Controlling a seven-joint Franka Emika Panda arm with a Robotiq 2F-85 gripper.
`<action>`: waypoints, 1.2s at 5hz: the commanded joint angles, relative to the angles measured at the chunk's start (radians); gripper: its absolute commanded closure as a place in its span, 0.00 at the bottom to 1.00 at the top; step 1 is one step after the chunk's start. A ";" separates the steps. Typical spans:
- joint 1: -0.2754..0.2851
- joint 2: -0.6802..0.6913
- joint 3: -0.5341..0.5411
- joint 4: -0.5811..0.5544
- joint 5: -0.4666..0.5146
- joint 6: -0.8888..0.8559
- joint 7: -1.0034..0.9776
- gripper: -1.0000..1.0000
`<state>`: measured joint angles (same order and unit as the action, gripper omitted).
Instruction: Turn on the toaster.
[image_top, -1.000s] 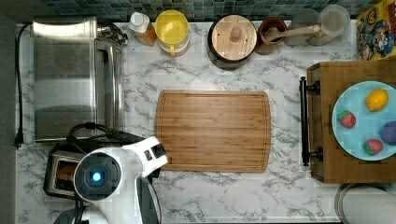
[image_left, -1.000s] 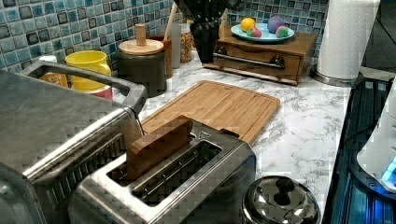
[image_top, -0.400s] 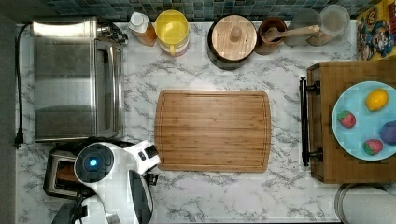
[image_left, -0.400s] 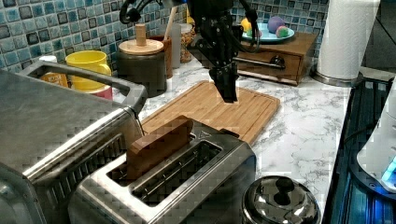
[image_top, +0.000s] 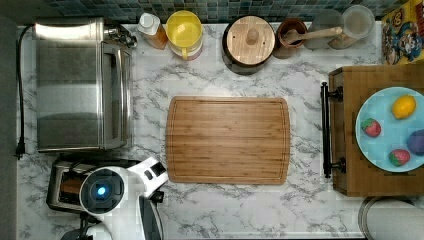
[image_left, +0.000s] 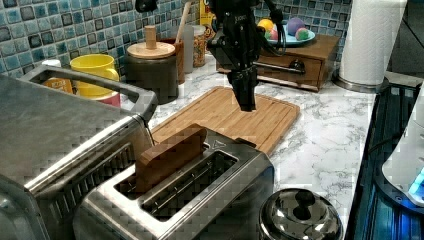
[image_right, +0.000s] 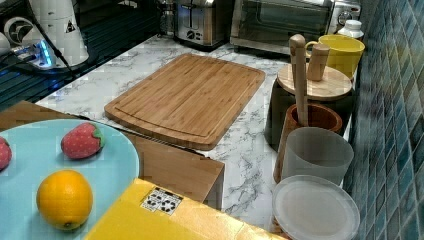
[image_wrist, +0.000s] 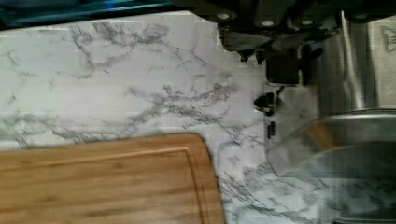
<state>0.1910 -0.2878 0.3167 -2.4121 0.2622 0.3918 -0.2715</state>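
The toaster (image_left: 200, 195) is a small steel box with two long slots, and a brown slice (image_left: 170, 155) stands in one of them. In the top view the toaster (image_top: 62, 187) sits at the lower left, partly under my white arm (image_top: 120, 192). My gripper (image_left: 246, 102) points straight down, shut and holding nothing, a little above the toaster's end beside the cutting board. In the wrist view the gripper (image_wrist: 252, 56) hovers right by the black lever (image_wrist: 282, 70) on the toaster's end face (image_wrist: 299, 112). The toaster (image_right: 202, 22) also stands at the back of the right view.
A big steel toaster oven (image_top: 80, 85) stands right beside the toaster. A wooden cutting board (image_top: 227, 140) lies mid-counter. Jars and a yellow cup (image_top: 184, 30) line the tiled wall. A wooden chest (image_top: 345, 130) holds a fruit plate. A steel pot lid (image_left: 300, 215) sits near the toaster.
In the left view the gripper has come down and settled lower, over the toaster's end. In the top view the arm shifted slightly over the toaster.
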 joint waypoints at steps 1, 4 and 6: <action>0.069 0.063 0.086 0.048 0.037 0.054 -0.010 1.00; 0.000 0.060 0.081 0.028 -0.013 0.113 0.117 1.00; -0.010 0.104 0.074 0.044 -0.044 0.091 0.133 1.00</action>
<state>0.1962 -0.1942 0.4021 -2.4121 0.2314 0.4998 -0.1901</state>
